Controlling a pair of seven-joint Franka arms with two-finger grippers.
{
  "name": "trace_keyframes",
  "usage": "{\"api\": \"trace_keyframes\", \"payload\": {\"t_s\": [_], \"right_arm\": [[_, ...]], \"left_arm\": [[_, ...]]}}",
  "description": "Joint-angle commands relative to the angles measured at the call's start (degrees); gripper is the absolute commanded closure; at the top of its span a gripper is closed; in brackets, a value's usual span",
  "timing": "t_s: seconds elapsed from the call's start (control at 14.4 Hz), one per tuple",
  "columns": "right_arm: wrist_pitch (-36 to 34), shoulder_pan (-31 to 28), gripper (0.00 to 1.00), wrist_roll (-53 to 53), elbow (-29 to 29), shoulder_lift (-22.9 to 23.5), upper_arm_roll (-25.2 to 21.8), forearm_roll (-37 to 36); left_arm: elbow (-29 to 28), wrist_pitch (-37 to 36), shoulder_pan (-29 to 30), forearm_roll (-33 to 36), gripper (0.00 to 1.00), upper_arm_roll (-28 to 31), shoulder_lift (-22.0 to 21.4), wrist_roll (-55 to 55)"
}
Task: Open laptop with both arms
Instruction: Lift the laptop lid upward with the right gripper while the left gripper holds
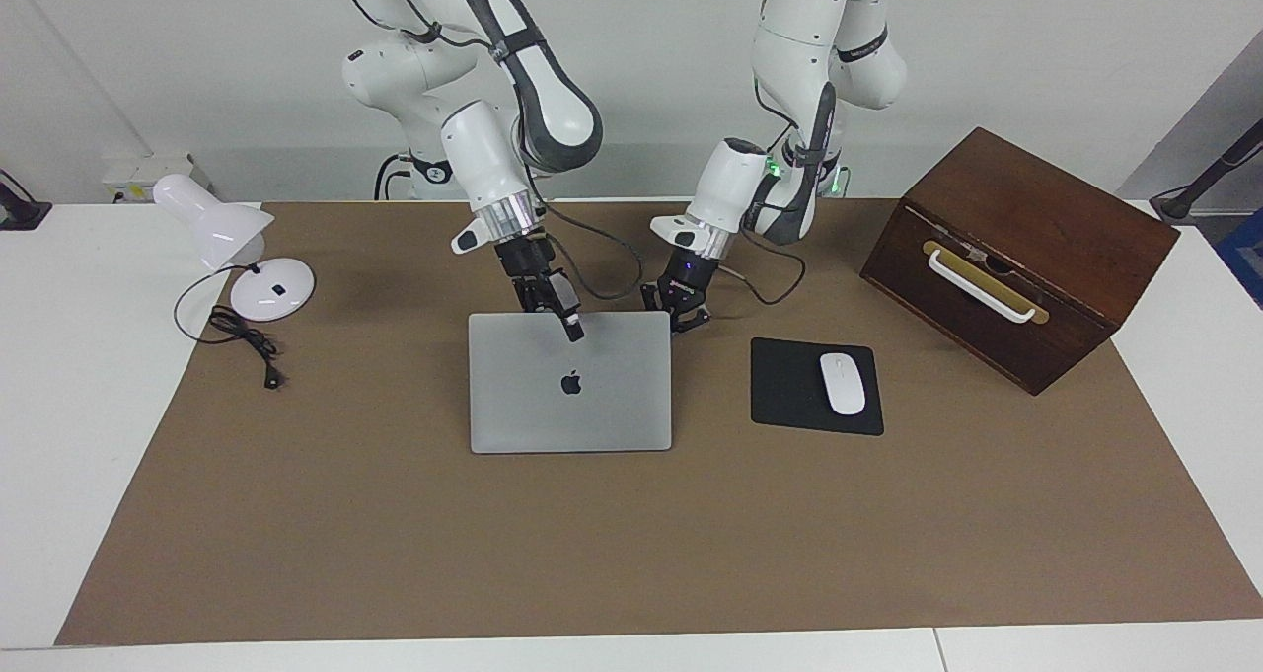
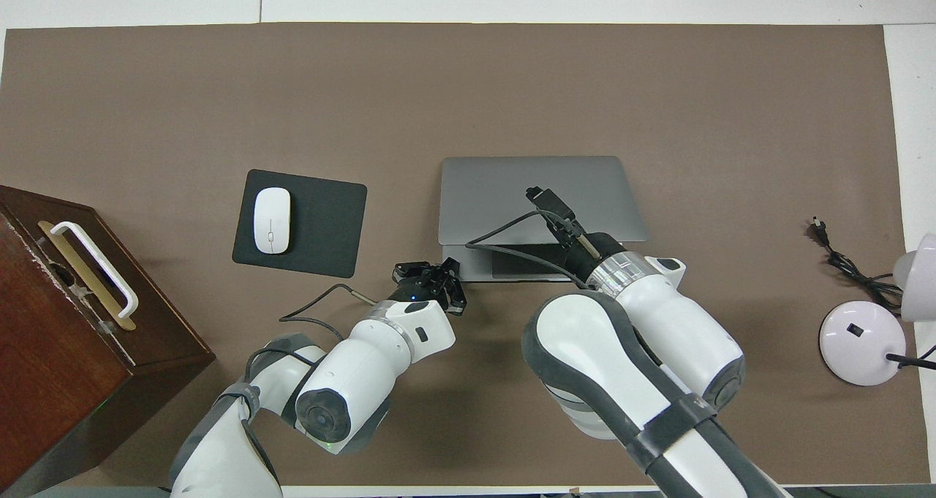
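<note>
The silver-grey laptop (image 1: 570, 386) (image 2: 497, 198) lies mid-table with its lid tilted up a little at the edge nearer to the robots. A strip of grey deck (image 2: 526, 264) shows under that edge in the overhead view. My right gripper (image 1: 567, 325) (image 2: 545, 202) is at the middle of the raised edge, open at the lid, one finger lying over its top. My left gripper (image 1: 681, 319) (image 2: 439, 271) is shut and set low at the laptop's robot-side corner toward the left arm's end, beside the base.
A black mouse pad (image 1: 815, 386) with a white mouse (image 1: 842, 383) lies beside the laptop toward the left arm's end. A brown wooden box (image 1: 1016, 258) with a white handle stands past it. A white desk lamp (image 1: 237, 248) and its cable (image 1: 247, 341) sit at the right arm's end.
</note>
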Motion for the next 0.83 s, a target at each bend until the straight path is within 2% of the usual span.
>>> {"api": "trace_keyframes", "payload": {"t_s": [0.0,0.42,0.76], "right_arm": [[-0.1,-1.4,0.00,-3.3,4.7,2.6,0.2,2.0],[-0.1,-4.3,0.00,-3.4,13.6,6.1,0.2,1.3],[-1.4,-6.4,0.00,-3.4,15.9,7.1,0.2,0.2]], "left_arm": [[1.2,0.9,-1.4,-0.1,1.00,0.8,2.7,-0.2],[1.2,0.9,-1.4,-0.1,1.00,0.8,2.8,-0.2],[1.2,0.9,-1.4,-0.1,1.00,0.8,2.8,-0.2]]}}
